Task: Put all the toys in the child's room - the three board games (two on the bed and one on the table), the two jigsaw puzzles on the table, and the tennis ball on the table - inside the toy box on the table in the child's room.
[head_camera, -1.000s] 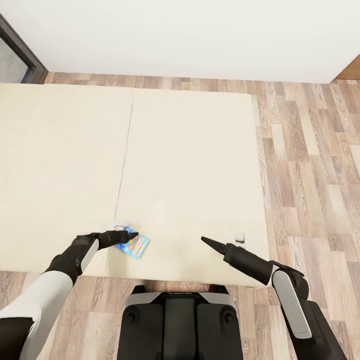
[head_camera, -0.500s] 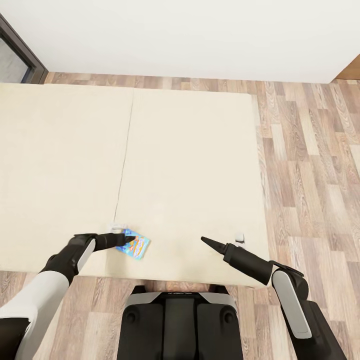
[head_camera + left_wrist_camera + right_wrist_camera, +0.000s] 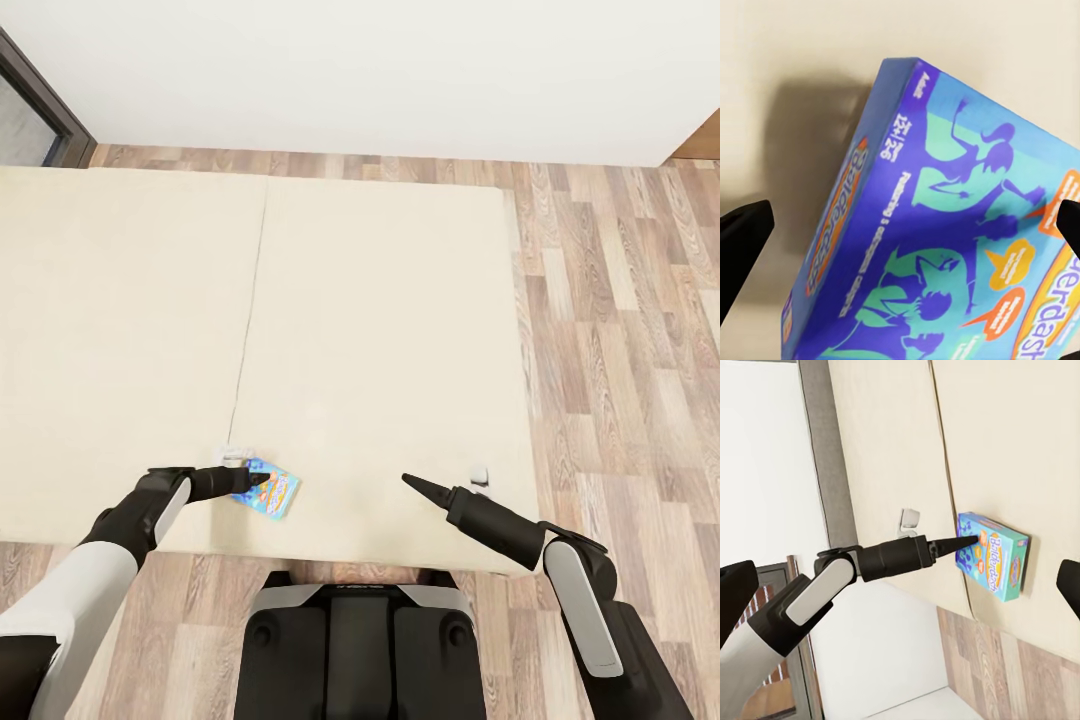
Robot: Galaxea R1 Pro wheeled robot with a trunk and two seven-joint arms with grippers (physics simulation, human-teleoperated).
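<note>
The wood-plank floor (image 3: 620, 330) of the white-walled room surrounded a low, wide bed with a beige mattress (image 3: 380, 330), and the robot stood at its near edge. Nearest the robot, the left gripper (image 3: 258, 481) reached over the near part of the mattress, its tips over the far-left part of the narrow blue board game box (image 3: 270, 491), which lay flat there. In the left wrist view the box (image 3: 945, 240) reached past the right one of the two black fingertips (image 3: 742, 240), which stood wide apart, not yet touching it. The step in hand appeared to be the pickup of this game box. The next move called for the fingers to straddle the box and close across its narrow width, then a lift. The right gripper (image 3: 412, 483) hovered over the mattress well to the right of the box; its fingertips were spread in its wrist view, holding nothing. A small white object (image 3: 479, 473) lay just beyond it.
</note>
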